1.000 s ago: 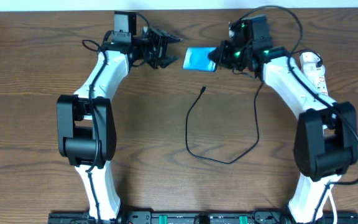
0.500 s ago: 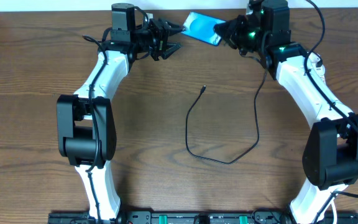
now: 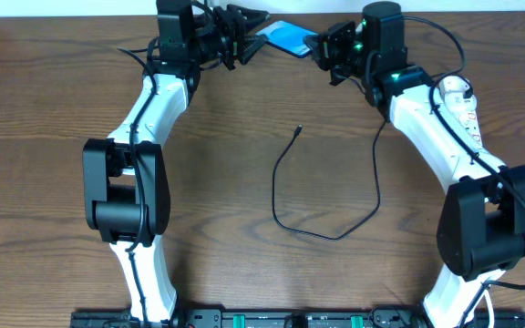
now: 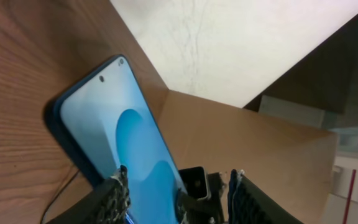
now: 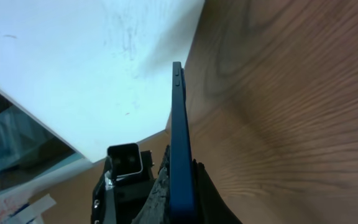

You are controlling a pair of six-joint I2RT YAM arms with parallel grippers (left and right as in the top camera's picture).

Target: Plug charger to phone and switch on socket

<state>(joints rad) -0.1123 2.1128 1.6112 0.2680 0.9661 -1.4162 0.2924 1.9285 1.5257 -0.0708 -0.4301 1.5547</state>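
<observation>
The phone (image 3: pixel 290 37), its blue screen lit, is held above the table's far edge. My right gripper (image 3: pixel 322 46) is shut on its right end; in the right wrist view the phone (image 5: pixel 179 124) stands edge-on between the fingers (image 5: pixel 182 186). My left gripper (image 3: pixel 252 23) is open at the phone's left end. In the left wrist view the phone (image 4: pixel 120 137) reaches between the spread fingers (image 4: pixel 179 193). The charger cable (image 3: pixel 281 214) loops on the table's middle, with its plug tip (image 3: pixel 298 130) free. Its adapter is hidden. The socket strip (image 3: pixel 460 102) lies at the right, partly behind my right arm.
A white wall (image 3: pixel 335 7) runs along the table's far edge, just behind both grippers. The socket's white cord passes under my right arm. A thin black cable (image 3: pixel 135 66) hangs by my left arm.
My right gripper has carried the phone up and back to the table's far edge. My left gripper has moved back to the same edge, towards the phone.
</observation>
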